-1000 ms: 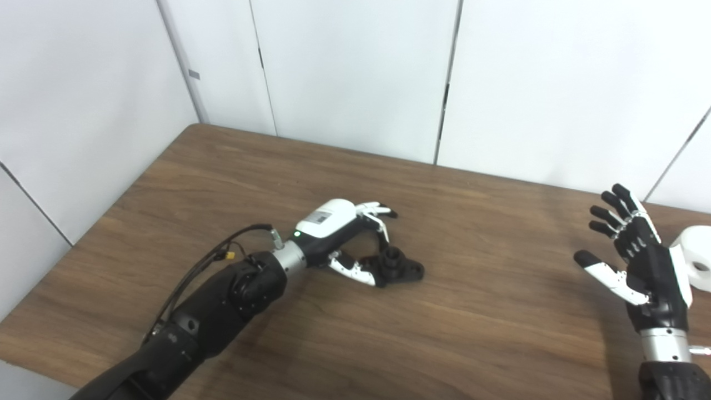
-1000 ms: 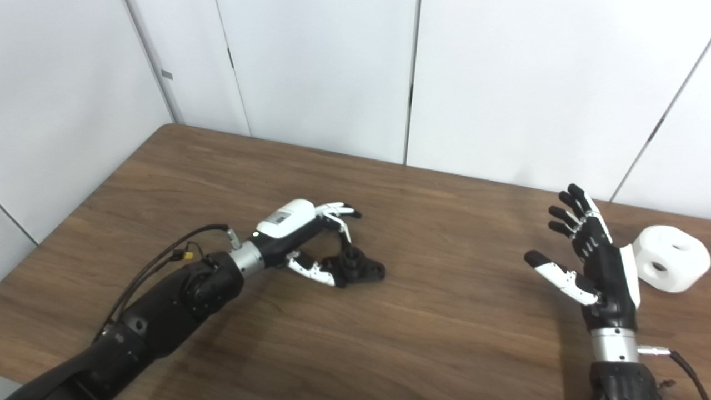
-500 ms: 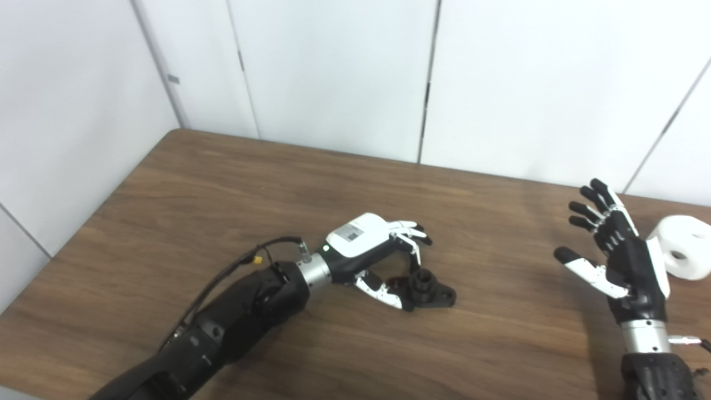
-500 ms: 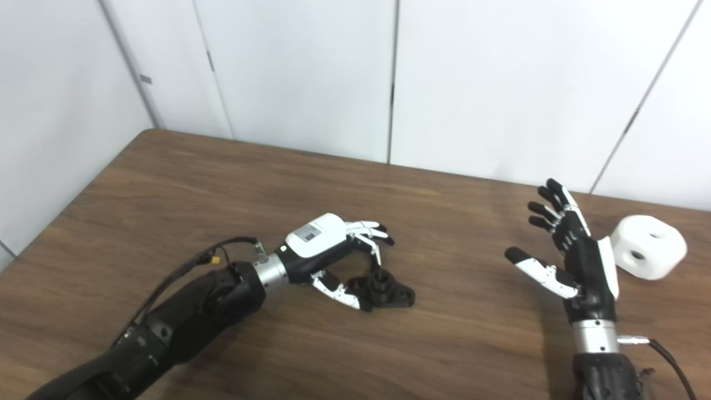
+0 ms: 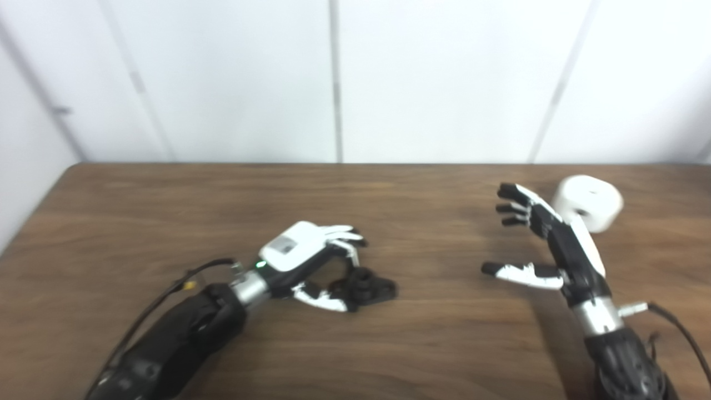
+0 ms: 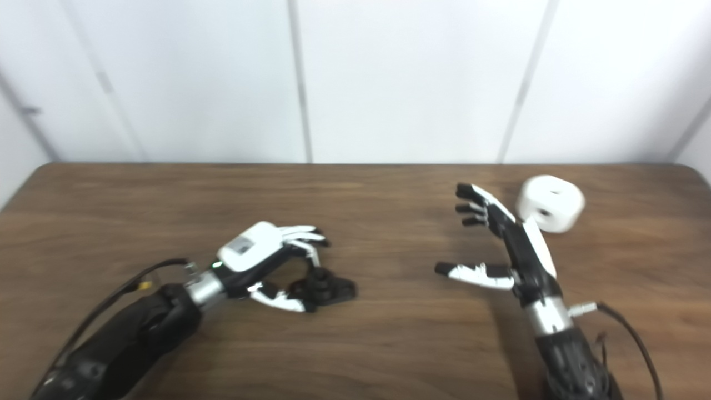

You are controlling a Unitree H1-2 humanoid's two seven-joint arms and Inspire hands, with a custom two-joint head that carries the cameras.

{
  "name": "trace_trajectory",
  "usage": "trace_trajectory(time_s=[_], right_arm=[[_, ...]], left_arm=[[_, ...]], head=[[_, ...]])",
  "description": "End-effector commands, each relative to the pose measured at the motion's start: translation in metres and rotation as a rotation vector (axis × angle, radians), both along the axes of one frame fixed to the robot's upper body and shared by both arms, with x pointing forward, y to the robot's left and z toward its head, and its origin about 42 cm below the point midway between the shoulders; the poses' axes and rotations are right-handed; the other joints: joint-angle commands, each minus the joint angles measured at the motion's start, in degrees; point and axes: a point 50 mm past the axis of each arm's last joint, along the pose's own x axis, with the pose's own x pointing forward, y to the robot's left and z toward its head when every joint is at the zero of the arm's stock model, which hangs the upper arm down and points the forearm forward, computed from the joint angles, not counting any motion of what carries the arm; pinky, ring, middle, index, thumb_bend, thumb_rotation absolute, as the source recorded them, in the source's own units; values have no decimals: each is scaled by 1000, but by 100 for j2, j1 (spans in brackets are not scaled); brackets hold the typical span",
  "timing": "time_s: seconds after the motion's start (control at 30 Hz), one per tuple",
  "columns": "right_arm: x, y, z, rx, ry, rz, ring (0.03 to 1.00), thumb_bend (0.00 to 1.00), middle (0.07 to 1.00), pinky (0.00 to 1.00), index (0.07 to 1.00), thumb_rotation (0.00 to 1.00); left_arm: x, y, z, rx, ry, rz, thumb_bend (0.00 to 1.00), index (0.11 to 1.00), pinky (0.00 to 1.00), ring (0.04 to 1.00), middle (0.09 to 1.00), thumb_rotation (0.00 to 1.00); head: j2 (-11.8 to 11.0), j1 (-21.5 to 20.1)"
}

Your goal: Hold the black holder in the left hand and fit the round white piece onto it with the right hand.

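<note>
Early stage of the assembly; the small black plastic holder (image 5: 364, 285), with its upright stub, is seen against the dark wood-grain table (image 5: 166, 211), left of centre; the left hand (image 5: 311, 261) is cupped around the holder's near end, fingers arched above and thumb low beside it, though firm contact cannot be told through the blur; nor can it be told whether the holder rests on the table or is lifted. The round white plastic piece (image 6: 550, 203), a drum with a side hole, sits untouched toward the far right; the right hand (image 6: 502, 244) stands just beside it on its left, fingers spread, holding nothing. Remaining, by judgement: grasping the white piece, carrying it across, seating it. Bare tabletop lies between the hands, giving free passage; the white piece sits fairly near the far edge and white wall panels (image 5: 444, 78), so a nudge could roll it away.
</note>
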Motion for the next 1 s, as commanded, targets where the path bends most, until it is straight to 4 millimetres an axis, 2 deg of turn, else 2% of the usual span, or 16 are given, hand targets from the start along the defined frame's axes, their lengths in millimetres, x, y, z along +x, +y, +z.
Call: trace_trajectory(time_s=[0.0, 0.13, 0.2, 0.43, 0.57, 0.7, 0.83, 0.97], right_arm=[[14, -5, 35, -89, -104, -26, 775, 738, 846, 664, 848, 251], [18, -19, 56, -378, -178, -120, 764, 744, 828, 643, 839, 250], [18, -23, 64, -467, -198, -165, 769, 756, 826, 633, 833, 258], [23, -36, 88, -579, -214, -276, 785, 762, 842, 658, 829, 278], [35, -54, 107, -635, -221, -342, 799, 763, 850, 666, 832, 266], [47, -70, 121, -674, -186, -382, 828, 757, 878, 693, 863, 298], [63, -84, 139, -734, -99, -434, 887, 819, 928, 739, 904, 314], [75, -94, 152, -773, -54, -463, 886, 888, 938, 738, 905, 316]], left_arm=[[-11, 18, -22, 153, 64, -3, 524, 487, 763, 864, 817, 62], [-12, 25, -23, 162, 65, -2, 524, 487, 749, 855, 811, 63], [-13, 29, -22, 161, 68, 1, 524, 487, 749, 852, 812, 63], [-17, 36, -22, 164, 66, 1, 524, 487, 728, 834, 797, 60], [-16, 39, -20, 165, 71, -2, 524, 487, 721, 830, 791, 58], [-17, 41, -20, 167, 72, -4, 524, 487, 715, 824, 788, 58], [-19, 41, -19, 165, 70, -6, 524, 487, 699, 813, 782, 57], [-20, 41, -19, 165, 63, -7, 523, 487, 692, 806, 778, 56]], head=[[-27, -106], [-116, -369], [-168, -547], [-292, -912], [-381, -1136], [-438, -1271], [-459, -1327], [-482, -1363]])
